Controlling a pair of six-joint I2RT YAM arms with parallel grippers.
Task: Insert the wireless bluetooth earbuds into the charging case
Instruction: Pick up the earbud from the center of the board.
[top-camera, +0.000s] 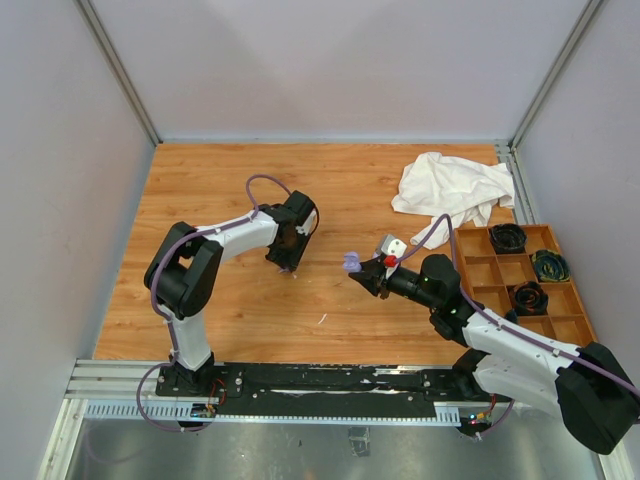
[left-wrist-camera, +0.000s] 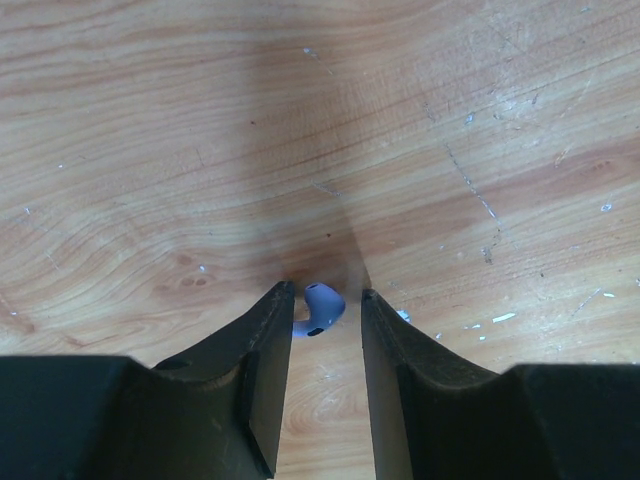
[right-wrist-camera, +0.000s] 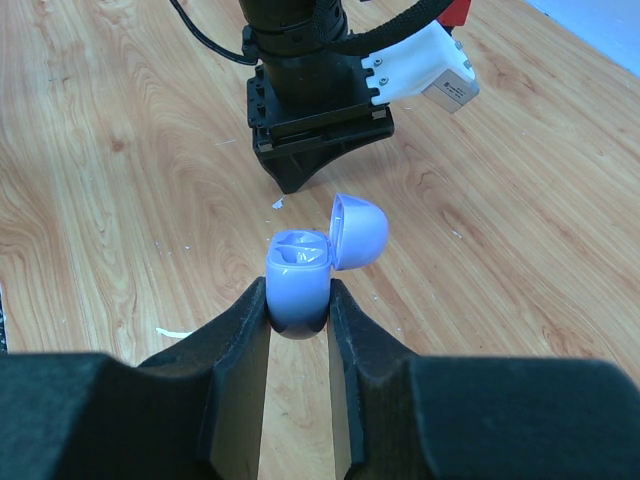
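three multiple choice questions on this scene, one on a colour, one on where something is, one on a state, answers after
1. What colour is the charging case in the right gripper?
A. lavender
B. orange-red
C. white

2. Where is the earbud that the left wrist camera sees?
A. inside the charging case
B. on the table, between the fingers of the left gripper
C. on top of the right gripper

3. How is the case's lid?
A. shut
B. taken off
C. hinged open

Answers:
1 A: the right wrist view shows a lavender body and lid.
2 B: it lies on the wood in the gap between the two fingers.
3 C: the lid is tipped back at one side, still joined, and the inside shows.
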